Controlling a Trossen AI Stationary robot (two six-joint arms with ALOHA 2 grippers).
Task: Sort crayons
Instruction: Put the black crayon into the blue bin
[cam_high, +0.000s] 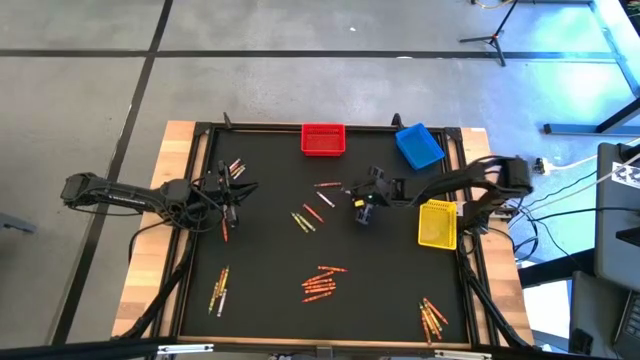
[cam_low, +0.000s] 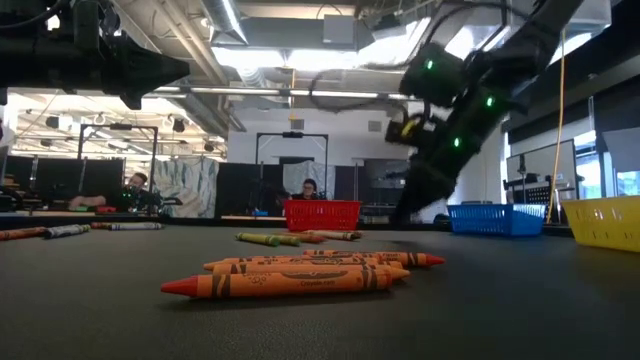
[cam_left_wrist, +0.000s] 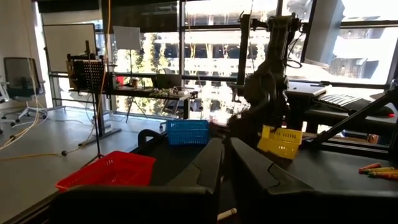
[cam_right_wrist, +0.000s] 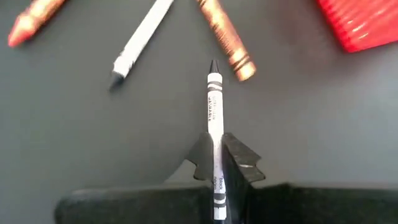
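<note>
My right gripper (cam_high: 362, 210) is over the middle of the black mat, shut on a white crayon with a black tip (cam_right_wrist: 213, 99). Loose crayons lie below it: a red one (cam_right_wrist: 34, 18), a white one (cam_right_wrist: 140, 40) and a brown one (cam_right_wrist: 227, 40). My left gripper (cam_high: 232, 192) is raised over the mat's left part. Its fingers (cam_left_wrist: 205, 171) stand almost together, with nothing held in the narrow gap. Other crayons lie in small groups on the mat (cam_high: 322, 283). My right gripper pinches the white crayon's rear half (cam_right_wrist: 216, 163) between its two fingers. The crayon lies along the fingers, and its black tip (cam_right_wrist: 213, 65) sticks out past them toward the mat, clear of it. My left gripper has nothing between its fingers, which point level toward the table's right.
A red bin (cam_high: 323, 139) and a blue bin (cam_high: 418, 146) stand at the mat's far edge, and a yellow bin (cam_high: 437, 223) stands at its right edge. Crayon groups lie at the left (cam_high: 236, 168), near left (cam_high: 219, 290), centre (cam_high: 303, 220) and near right (cam_high: 432, 318).
</note>
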